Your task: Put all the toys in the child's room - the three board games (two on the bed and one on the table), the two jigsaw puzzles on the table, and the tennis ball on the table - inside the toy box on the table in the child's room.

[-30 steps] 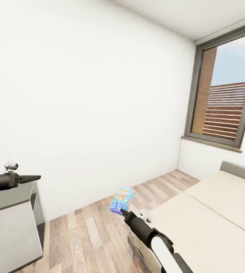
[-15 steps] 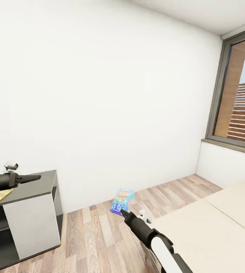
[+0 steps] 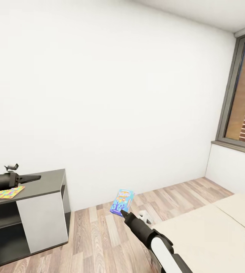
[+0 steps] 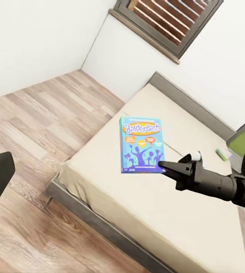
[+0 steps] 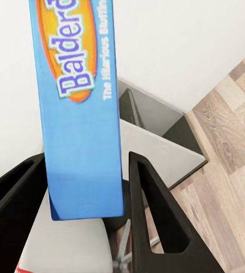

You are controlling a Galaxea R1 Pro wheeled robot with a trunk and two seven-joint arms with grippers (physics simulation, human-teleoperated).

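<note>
**Right gripper carrying a board game above the floor**

The right gripper (image 3: 123, 212) is pinching a board game (image 3: 122, 202) by its lower edge, the box standing upright just past the fingertips. In the right wrist view the two black fingers (image 5: 151, 216) are pressing on either side of the blue box (image 5: 80, 108), whose print reads "Balderd…". In the left wrist view the same box (image 4: 141, 143) is hanging over the bed (image 4: 156, 216) at the tip of the right gripper (image 4: 167, 167), its printed face turned toward that camera.

Just beside the right arm, on its outer side, the beige bed (image 3: 213, 235) is lying low. Under and ahead of the held box the plank floor (image 3: 99, 235) is running to the white wall (image 3: 107, 98).

The left gripper (image 3: 37, 177) is hovering above the dark desk (image 3: 42, 189) with its slim fingers spread wide open, holding nothing. Just below and behind its tip, a jigsaw puzzle (image 3: 7, 192) is lying flat on the desk top.

Farther off, beyond the bed, a grey-framed window (image 3: 244, 91) is standing in the far wall.
</note>
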